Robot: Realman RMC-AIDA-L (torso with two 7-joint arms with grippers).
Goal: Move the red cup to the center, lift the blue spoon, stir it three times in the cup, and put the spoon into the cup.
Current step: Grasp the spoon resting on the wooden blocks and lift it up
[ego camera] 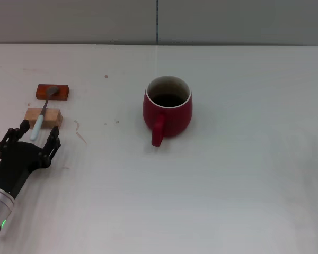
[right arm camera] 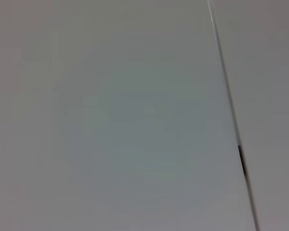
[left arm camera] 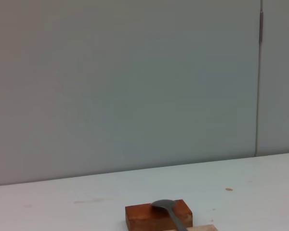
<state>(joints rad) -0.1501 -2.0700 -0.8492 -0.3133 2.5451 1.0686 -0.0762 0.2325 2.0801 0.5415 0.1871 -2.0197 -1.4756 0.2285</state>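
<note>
The red cup (ego camera: 167, 109) stands upright near the middle of the white table, its handle toward me. The blue spoon (ego camera: 42, 114) lies at the left, its grey bowl on a red-brown block (ego camera: 52, 92) and its pale handle across a light wooden block (ego camera: 43, 117). My left gripper (ego camera: 38, 136) is open, low at the table's left, its fingers either side of the spoon handle's near end. In the left wrist view the spoon's bowl (left arm camera: 164, 205) rests on the red-brown block (left arm camera: 156, 216). My right gripper is out of view.
The table (ego camera: 244, 174) stretches bare to the right and front of the cup. A grey wall (ego camera: 228, 21) runs along its far edge. The right wrist view shows only wall.
</note>
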